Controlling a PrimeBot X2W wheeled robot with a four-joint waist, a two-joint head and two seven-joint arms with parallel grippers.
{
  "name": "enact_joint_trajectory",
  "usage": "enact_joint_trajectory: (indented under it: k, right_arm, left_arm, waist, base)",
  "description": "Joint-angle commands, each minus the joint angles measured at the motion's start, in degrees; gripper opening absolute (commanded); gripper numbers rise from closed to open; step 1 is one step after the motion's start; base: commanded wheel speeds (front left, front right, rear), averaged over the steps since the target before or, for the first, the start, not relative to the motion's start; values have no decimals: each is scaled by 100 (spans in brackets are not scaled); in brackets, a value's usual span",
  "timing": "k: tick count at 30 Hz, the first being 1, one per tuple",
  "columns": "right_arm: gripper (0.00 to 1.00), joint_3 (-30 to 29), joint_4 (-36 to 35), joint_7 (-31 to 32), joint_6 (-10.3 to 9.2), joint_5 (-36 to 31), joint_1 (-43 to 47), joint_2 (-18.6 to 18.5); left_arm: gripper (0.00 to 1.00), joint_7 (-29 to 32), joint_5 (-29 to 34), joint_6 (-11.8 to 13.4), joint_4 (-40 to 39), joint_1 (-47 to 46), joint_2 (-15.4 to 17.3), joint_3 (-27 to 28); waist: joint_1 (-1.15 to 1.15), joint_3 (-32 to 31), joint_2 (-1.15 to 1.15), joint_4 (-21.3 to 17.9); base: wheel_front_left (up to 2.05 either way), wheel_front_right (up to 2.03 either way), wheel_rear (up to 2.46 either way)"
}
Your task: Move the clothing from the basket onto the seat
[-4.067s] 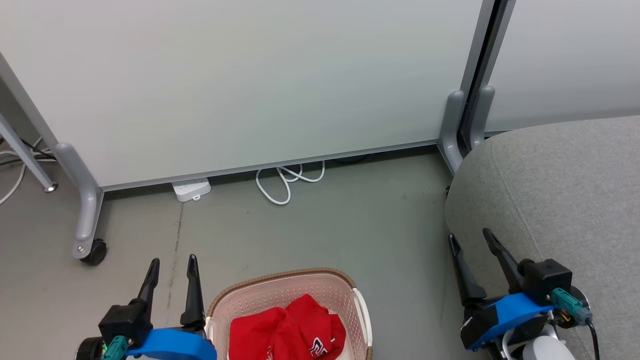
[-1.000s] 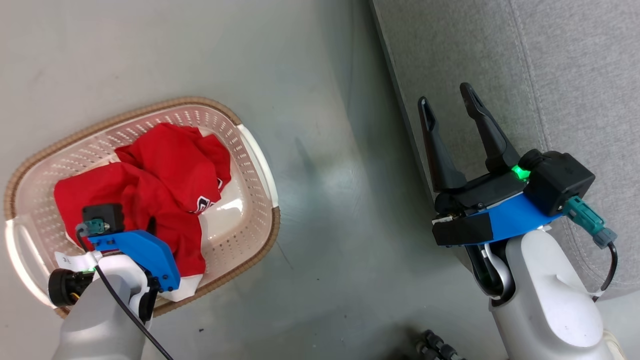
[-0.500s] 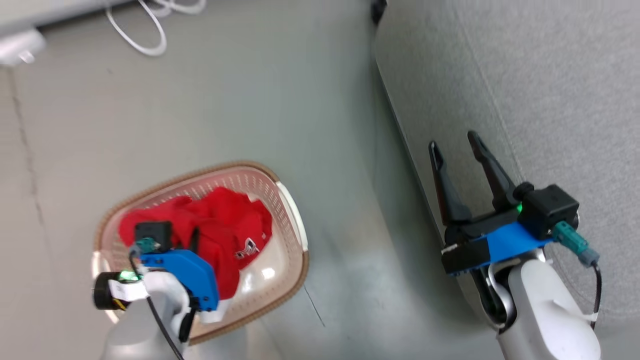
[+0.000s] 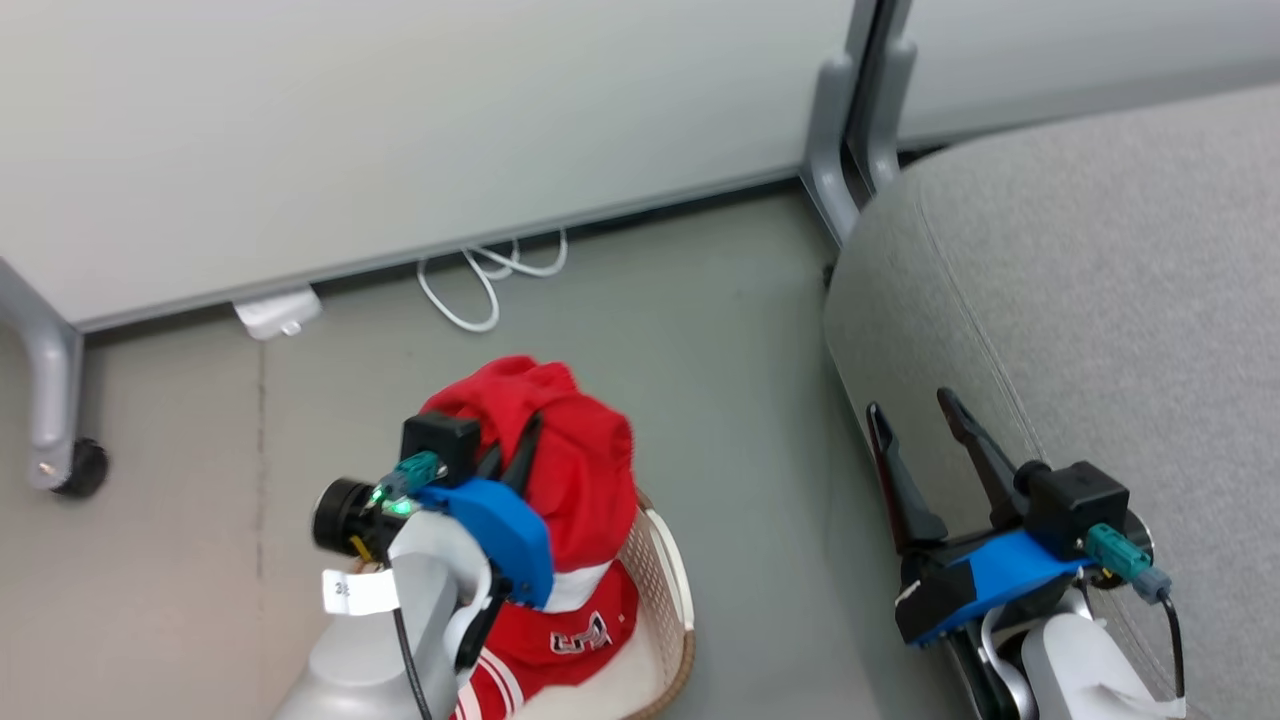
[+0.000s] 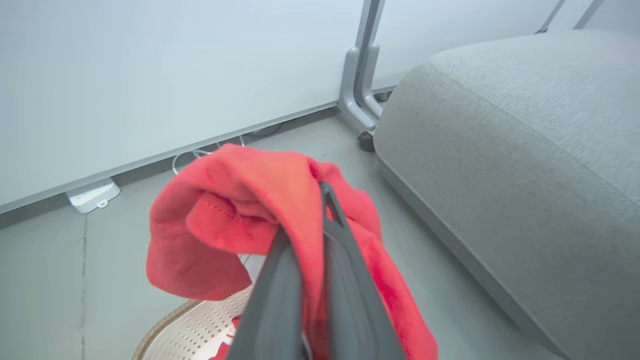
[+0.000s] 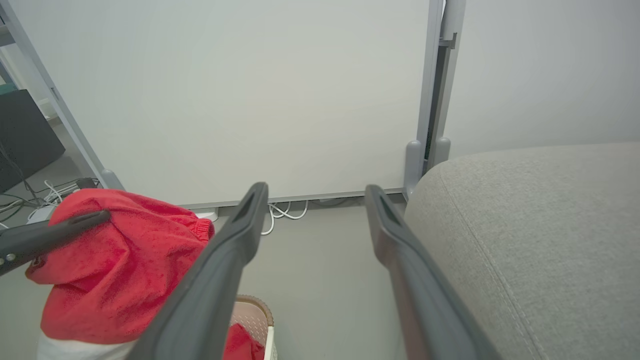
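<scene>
Your left gripper (image 5: 306, 235) is pinched tight on the red garment (image 5: 225, 215), with fabric pinched between the fingers. The left wrist view gives you that pinch close up. The head view adds the white hem band (image 4: 577, 589) hanging under the gripper. Below that, the striped garment (image 4: 550, 655) lies in the basket (image 4: 668, 585), its black-and-white emblem (image 4: 582, 632) too blurred to read. Your right gripper (image 4: 910, 405) stands spread and empty, the seat (image 4: 1100, 300) just to its right. Beyond both, a white cable (image 4: 480, 290) loops under the partition (image 4: 400, 120).
</scene>
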Motion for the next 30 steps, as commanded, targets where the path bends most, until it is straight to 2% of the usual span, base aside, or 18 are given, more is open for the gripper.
enact_joint_trajectory:
  k: [1,13,24,30]
  right_arm:
    - [100,1,2,31,1,-14,122,-20]
    - [100,201,-70,240,1,72,505,-20]
    - [100,329,-153,334,1,34,593,-20]
    - [100,642,-146,400,1,55,586,-19]
  left_arm:
    - [0,-9,-76,-9,-121,-107,-10,-99]
    - [0,226,-550,-8,-931,-748,-77,-906]
    - [0,203,-801,-9,-855,-925,-115,-1094]
    - [0,180,-894,-9,-774,-973,-122,-1197]
  waist:
    - [2,-388,0,268]
    - [2,-861,0,382]
    - [2,-949,0,308]
    - [2,-944,0,330]
  base:
    - [0,0,0]
    - [0,0,0]
    - [0,0,0]
    - [0,0,0]
